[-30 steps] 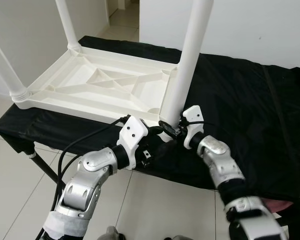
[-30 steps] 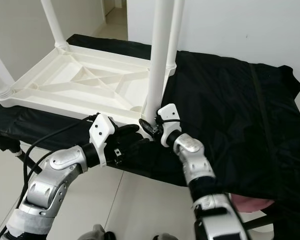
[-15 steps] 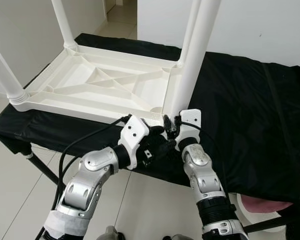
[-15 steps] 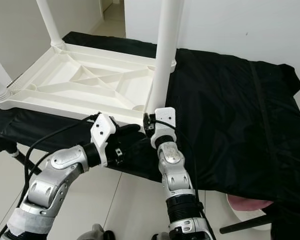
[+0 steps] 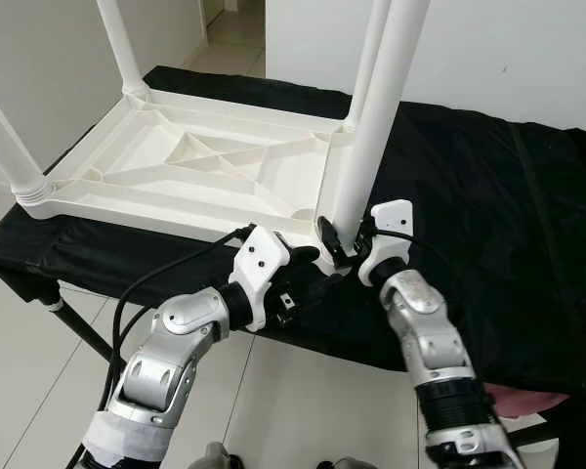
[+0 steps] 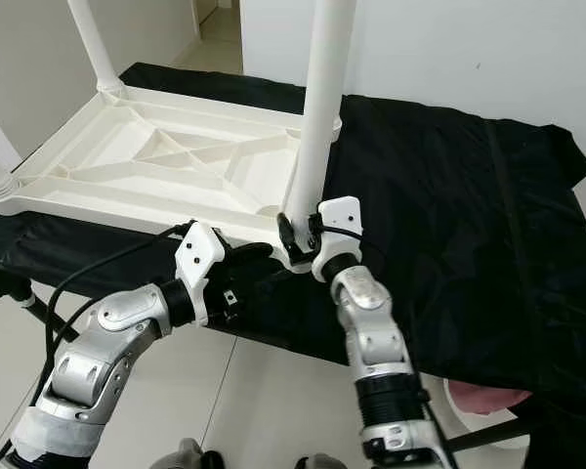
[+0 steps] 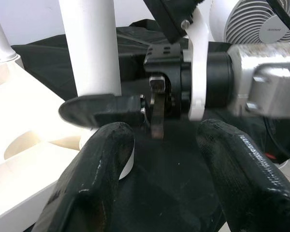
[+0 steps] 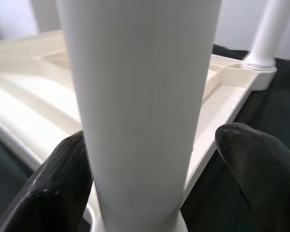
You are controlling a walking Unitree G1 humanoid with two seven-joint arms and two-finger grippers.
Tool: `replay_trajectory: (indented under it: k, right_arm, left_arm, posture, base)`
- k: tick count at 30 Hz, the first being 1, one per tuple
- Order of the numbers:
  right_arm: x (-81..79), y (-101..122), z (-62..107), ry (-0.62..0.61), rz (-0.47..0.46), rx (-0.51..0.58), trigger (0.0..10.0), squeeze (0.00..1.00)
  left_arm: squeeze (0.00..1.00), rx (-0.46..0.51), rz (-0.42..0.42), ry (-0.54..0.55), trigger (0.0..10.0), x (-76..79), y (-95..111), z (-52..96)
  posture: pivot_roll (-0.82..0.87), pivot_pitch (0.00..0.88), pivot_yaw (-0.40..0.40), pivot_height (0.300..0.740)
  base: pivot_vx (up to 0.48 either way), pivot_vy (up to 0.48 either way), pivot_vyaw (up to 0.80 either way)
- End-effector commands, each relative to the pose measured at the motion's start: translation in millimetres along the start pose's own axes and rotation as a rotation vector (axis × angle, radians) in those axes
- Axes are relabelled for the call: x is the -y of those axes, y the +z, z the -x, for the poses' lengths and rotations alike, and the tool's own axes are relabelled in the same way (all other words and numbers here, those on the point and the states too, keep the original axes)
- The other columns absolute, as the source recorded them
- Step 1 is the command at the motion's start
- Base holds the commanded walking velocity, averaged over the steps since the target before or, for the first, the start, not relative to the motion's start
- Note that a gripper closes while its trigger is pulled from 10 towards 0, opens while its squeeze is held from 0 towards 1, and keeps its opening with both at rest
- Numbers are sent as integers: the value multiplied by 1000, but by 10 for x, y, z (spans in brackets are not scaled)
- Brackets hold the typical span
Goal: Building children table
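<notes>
Fingers of right gripper were spread round table leg, unclamped; left gripper was held open nr its base.

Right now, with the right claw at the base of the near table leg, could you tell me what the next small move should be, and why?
Probably close the right claw on the near leg and screw it into its corner socket. Its fingers flank the leg with a gap on one side, the leg leans slightly, and the upturned tabletop lies steady on the black cloth. The left claw is open beside it.

fan, small brand label, too blurred to read
</notes>
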State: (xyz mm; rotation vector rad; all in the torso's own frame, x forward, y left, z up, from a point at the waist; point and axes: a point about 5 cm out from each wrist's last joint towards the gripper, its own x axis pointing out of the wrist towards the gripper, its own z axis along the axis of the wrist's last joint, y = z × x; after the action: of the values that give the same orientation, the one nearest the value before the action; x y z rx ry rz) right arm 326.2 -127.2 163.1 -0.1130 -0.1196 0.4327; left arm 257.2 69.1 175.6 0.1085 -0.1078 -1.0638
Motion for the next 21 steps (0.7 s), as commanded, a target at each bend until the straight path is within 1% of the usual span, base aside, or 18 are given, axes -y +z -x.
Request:
replay_trajectory:
  k: [1, 2, 3, 4, 6, 7, 8, 9, 11, 12, 13, 14, 15, 16, 17, 19, 21]
  right_arm:
    - [37, -55, -43, 166, 55, -34, 10000, 0]
    - [37, -55, -43, 166, 55, -34, 10000, 0]
    - [44, -65, -51, 213, 64, -46, 10000, 0]
    - [44, -65, -51, 213, 64, -46, 10000, 0]
    - [71, -58, -130, 312, 89, -60, 10000, 0]
    - [71, -58, -130, 312, 89, -60, 10000, 0]
    - [64, -48, -169, 362, 97, -64, 10000, 0]
    - [64, -48, -169, 362, 97, -64, 10000, 0]
    - [4, -51, -234, 461, 120, -85, 10000, 0]
    - [4, -51, -234, 461, 120, -85, 10000, 0]
    - [-26, -68, -255, 489, 122, -99, 10000, 0]
    - [-50, -85, -269, 499, 130, -107, 8118, 0]
    - [-61, -99, -278, 502, 130, -111, 4706, 0]
    - [-61, -99, -278, 502, 130, -111, 4706, 0]
    - [-72, -116, -273, 509, 121, -119, 0, 0]
    - [-73, -167, -250, 542, 107, -135, 0, 0]
    - [-59, -200, -233, 544, 107, -146, 0, 0]
  left_arm:
    - [0, 2, 5, 63, 10000, -11, 3, 20]
    - [0, 2, 5, 63, 10000, -11, 3, 20]
    - [0, 3, 5, 63, 10000, -9, 3, 21]
    - [0, 3, 5, 63, 10000, -9, 3, 21]
    - [0, 5, 4, 63, 10000, -15, 9, 10]
    - [0, 5, 4, 63, 10000, -15, 9, 10]
    - [0, 5, 3, 63, 10000, -18, 12, 6]
    - [0, 5, 3, 63, 10000, -18, 12, 6]
    - [0, 5, 0, 59, 10000, -29, 19, 10]
    - [0, 5, 0, 59, 10000, -29, 19, 10]
    - [0, 3, -4, 59, 10000, -40, 24, 12]
    - [0, 3, -5, 60, 10000, -52, 33, 14]
    - [0, 4, -7, 62, 10000, -61, 41, 14]
    - [0, 4, -7, 62, 10000, -61, 41, 14]
    - [0, 5, -7, 63, 10000, -64, 47, 12]
    - [0, 5, -7, 61, 10000, -57, 49, 14]
    - [0, 3, -7, 60, 10000, -50, 45, 18]
  posture:
    - [-29, 51, -13, 740]
    - [-29, 51, -13, 740]
    - [-29, 51, -13, 740]
    - [-29, 51, -13, 740]
    - [-33, 49, -10, 740]
    - [-33, 49, -10, 740]
    - [-33, 49, -10, 740]
    - [-33, 49, -10, 740]
    - [-36, 53, 7, 740]
    - [-36, 53, 7, 740]
    - [-36, 53, 7, 740]
    - [-30, 54, 7, 740]
    - [-30, 54, 7, 740]
    - [-30, 54, 7, 740]
    - [-27, 56, 7, 740]
    - [-26, 55, 7, 740]
    - [-28, 56, 9, 740]
  base:
    - [0, 0, 0]
    - [0, 0, 0]
    - [0, 0, 0]
    - [0, 0, 0]
    - [0, 0, 0]
    - [0, 0, 0]
    - [0, 0, 0]
    - [0, 0, 0]
    - [0, 0, 0]
    - [0, 0, 0]
    - [0, 0, 0]
    - [0, 0, 0]
    - [0, 0, 0]
    - [0, 0, 0]
    - [0, 0, 0]
    - [0, 0, 0]
    - [0, 0, 0]
